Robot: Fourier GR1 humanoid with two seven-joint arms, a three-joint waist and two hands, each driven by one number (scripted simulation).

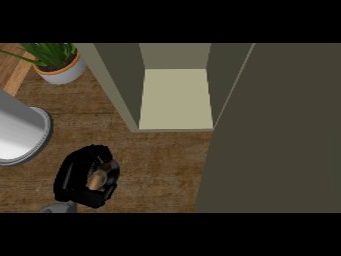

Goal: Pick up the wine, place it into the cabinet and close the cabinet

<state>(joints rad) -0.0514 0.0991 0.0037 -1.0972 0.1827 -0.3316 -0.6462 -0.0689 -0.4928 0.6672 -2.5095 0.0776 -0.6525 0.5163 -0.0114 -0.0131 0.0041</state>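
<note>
The left robot hand [81, 176] shows at the lower left, fingers curled round the wine [97, 179]; only a brown patch of the wine is visible between them. Whether the wine touches the bench [158, 165] cannot be told. Hand and wine sit well short of the cabinet [177, 100], below and left of its opening. The cabinet stands open, its door [284, 130] swung out at right. A potted plant [58, 64] and a white cylinder [10, 130] occupy the bench's left side.

Counter [158, 165]: potted plant [58, 62], white cylinder [10, 130], cabinet [177, 100].
</note>
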